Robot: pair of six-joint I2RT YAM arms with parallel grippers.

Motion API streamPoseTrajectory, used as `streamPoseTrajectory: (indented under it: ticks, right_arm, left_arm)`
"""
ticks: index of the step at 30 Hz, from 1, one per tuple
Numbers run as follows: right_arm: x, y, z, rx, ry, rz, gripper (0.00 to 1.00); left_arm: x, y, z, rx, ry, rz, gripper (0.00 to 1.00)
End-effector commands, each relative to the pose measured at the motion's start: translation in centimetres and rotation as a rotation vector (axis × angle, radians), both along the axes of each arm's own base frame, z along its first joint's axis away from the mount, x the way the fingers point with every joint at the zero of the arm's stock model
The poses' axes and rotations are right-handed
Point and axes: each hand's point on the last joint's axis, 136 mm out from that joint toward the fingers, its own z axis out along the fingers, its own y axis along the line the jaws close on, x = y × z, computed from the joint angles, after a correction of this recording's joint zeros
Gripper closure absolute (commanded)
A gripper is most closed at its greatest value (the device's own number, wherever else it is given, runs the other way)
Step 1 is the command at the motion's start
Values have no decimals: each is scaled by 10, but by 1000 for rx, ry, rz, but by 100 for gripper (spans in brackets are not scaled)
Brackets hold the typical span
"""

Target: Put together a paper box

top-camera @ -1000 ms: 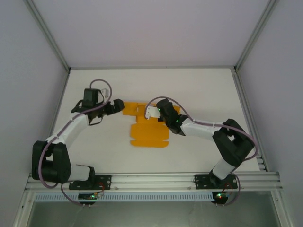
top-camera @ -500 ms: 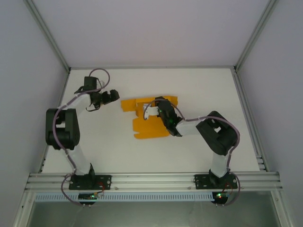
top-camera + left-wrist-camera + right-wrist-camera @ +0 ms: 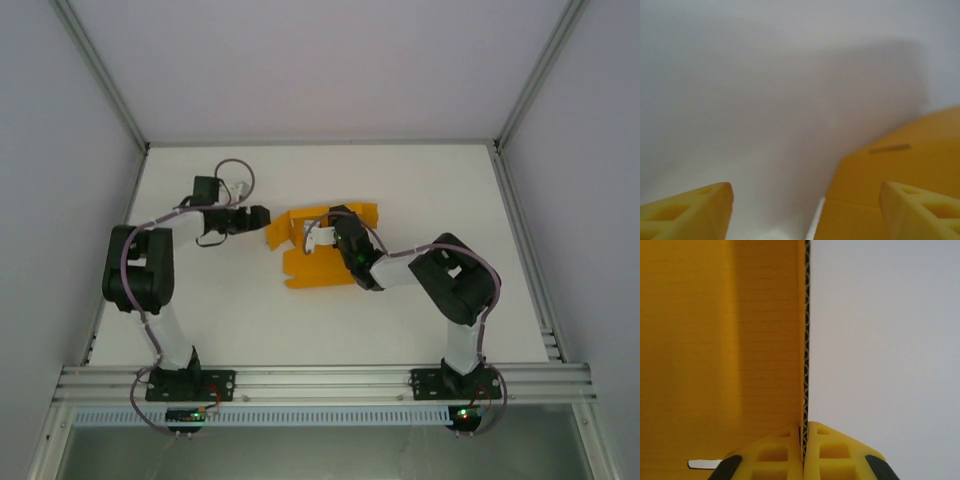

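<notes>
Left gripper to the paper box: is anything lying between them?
Nothing. Only a short stretch of bare white table separates the left gripper from the paper box, as the top external and left wrist views show.

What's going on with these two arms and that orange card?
The two arms are working on the paper box, a cut orange card on the white table. The right gripper is shut on one edge of the card. The left gripper is open beside its left side, holding nothing.
</notes>
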Motion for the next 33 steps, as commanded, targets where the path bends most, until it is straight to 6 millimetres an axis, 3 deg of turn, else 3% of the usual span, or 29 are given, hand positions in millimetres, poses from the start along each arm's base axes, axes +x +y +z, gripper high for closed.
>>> streamPoseTrajectory:
  ticks: [1,8,18,29,33]
  right_arm:
    - [-1,-7,-3,4,14,-39,100]
    - [-13,-6,-9,-9,27,-29,100]
    - [-21,1,-11,-19,6,-25,100]
    - [-31,6,-22,-37,54,-27,100]
    - [-35,4,-27,-29,69,-34,100]
  left_arm:
    - [-19,-26,17,-27,-114,-112,30]
    - [-36,-38,20,24,-269,-81,33]
    - [-37,-54,20,129,-438,-87,36]
    - [-30,-76,16,143,-513,-83,57]
    - [-26,-69,4,193,-514,-5,65]
